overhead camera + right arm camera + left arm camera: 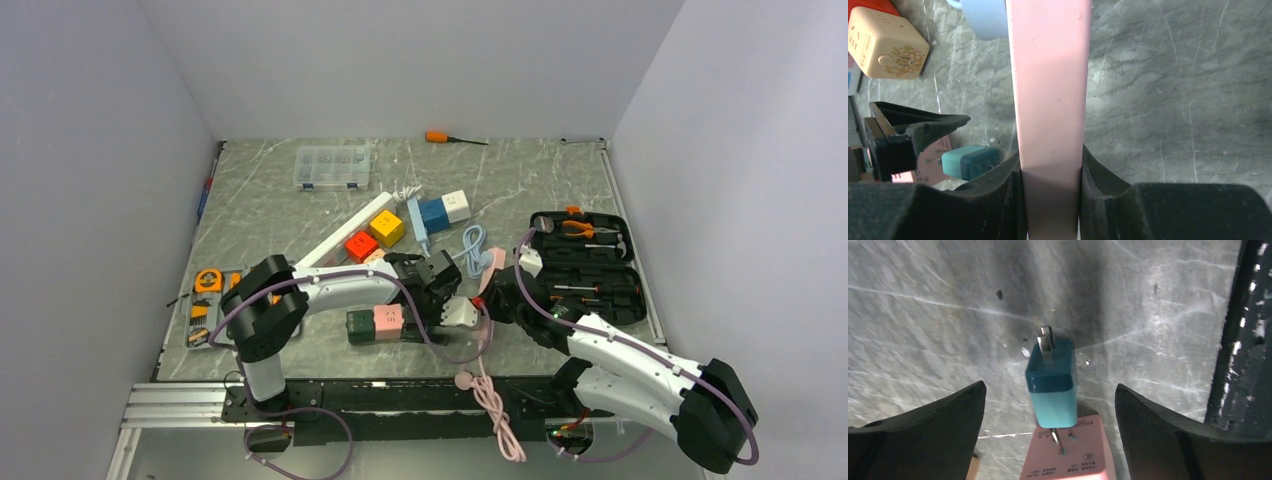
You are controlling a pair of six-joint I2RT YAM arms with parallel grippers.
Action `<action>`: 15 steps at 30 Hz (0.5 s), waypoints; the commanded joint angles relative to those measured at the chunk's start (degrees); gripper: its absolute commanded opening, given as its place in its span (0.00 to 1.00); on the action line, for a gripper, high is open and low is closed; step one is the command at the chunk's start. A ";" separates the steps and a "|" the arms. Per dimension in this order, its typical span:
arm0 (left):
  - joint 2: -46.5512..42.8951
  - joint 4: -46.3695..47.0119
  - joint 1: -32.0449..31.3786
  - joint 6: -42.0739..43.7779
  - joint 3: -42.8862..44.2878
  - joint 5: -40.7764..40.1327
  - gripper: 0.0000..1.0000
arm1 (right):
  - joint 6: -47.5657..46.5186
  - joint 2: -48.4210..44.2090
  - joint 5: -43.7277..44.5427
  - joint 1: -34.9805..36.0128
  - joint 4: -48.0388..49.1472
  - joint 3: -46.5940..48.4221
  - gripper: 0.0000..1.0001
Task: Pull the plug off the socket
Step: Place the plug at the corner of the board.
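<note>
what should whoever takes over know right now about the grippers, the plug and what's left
left gripper: open, a finger on either side of the teal plug, touching neither side of it.
right gripper: shut on the pink socket strip.
plug: lying on the table, both prongs bare, its other end against a pink adapter cube.
done: the plug looks to be out of the socket.
left: probably only to let go of the strip and draw both arms back.
</note>
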 commanded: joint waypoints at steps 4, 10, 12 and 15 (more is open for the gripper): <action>-7.11 -5.31 3.38 -3.89 4.65 9.91 0.99 | -2.72 -2.53 -1.29 -0.11 2.17 -0.14 0.00; -10.31 -12.31 12.14 -5.97 18.45 17.52 0.99 | -4.91 -4.56 -2.80 -0.07 3.73 -0.07 0.00; -9.69 -11.53 15.10 -7.49 21.95 20.03 0.99 | -5.96 -5.29 -3.60 -0.07 4.69 0.01 0.00; -7.50 -9.80 18.51 -6.87 23.32 27.52 0.99 | -8.11 -6.96 -5.59 -0.13 6.84 0.09 0.00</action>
